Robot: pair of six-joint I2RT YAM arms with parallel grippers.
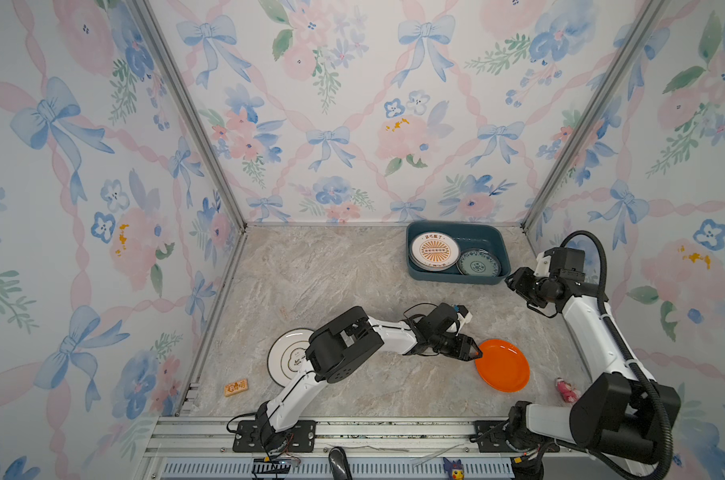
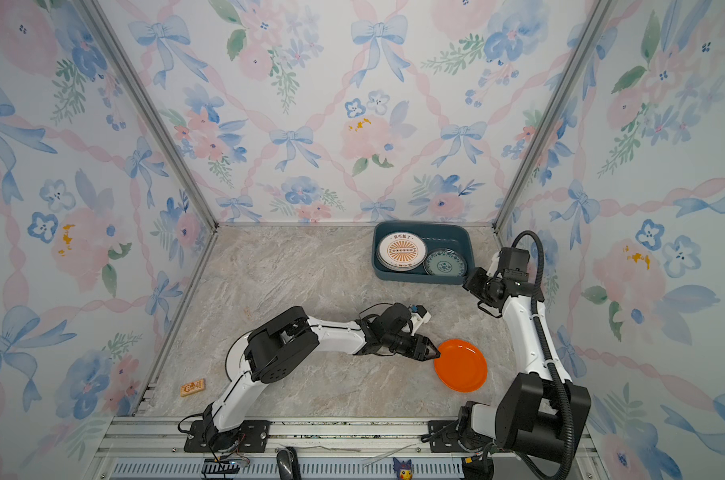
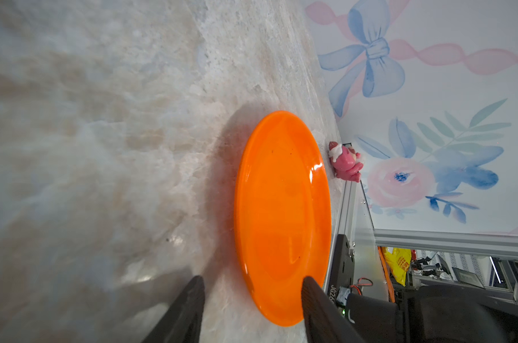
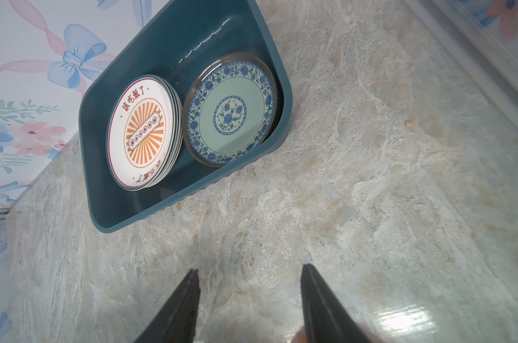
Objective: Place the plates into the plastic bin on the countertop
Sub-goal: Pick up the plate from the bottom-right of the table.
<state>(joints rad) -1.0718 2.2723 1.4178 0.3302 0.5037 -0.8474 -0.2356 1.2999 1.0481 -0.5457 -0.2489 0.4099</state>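
An orange plate (image 1: 502,365) (image 2: 460,365) (image 3: 281,208) lies flat on the countertop (image 1: 331,282) at the front right. My left gripper (image 1: 477,353) (image 2: 435,355) (image 3: 252,279) is at its far-left rim, jaws apart, one finger over the plate and the other beside it on the counter. The plastic bin (image 1: 494,245) (image 2: 456,237) (image 4: 103,208) holds a stack topped by a sunburst plate (image 1: 435,250) (image 4: 143,133) and a blue-green patterned plate (image 1: 478,262) (image 4: 231,110). A white gold-lined plate (image 1: 288,355) lies partly hidden under my left arm. My right gripper (image 1: 510,284) (image 4: 249,268) hangs open and empty beside the bin.
A small wooden block (image 1: 236,387) lies at the front left. A pink toy (image 1: 566,390) (image 3: 345,161) sits by the right wall, close to the orange plate. Aluminium rails run along the front edge, and flowered walls close in three sides.
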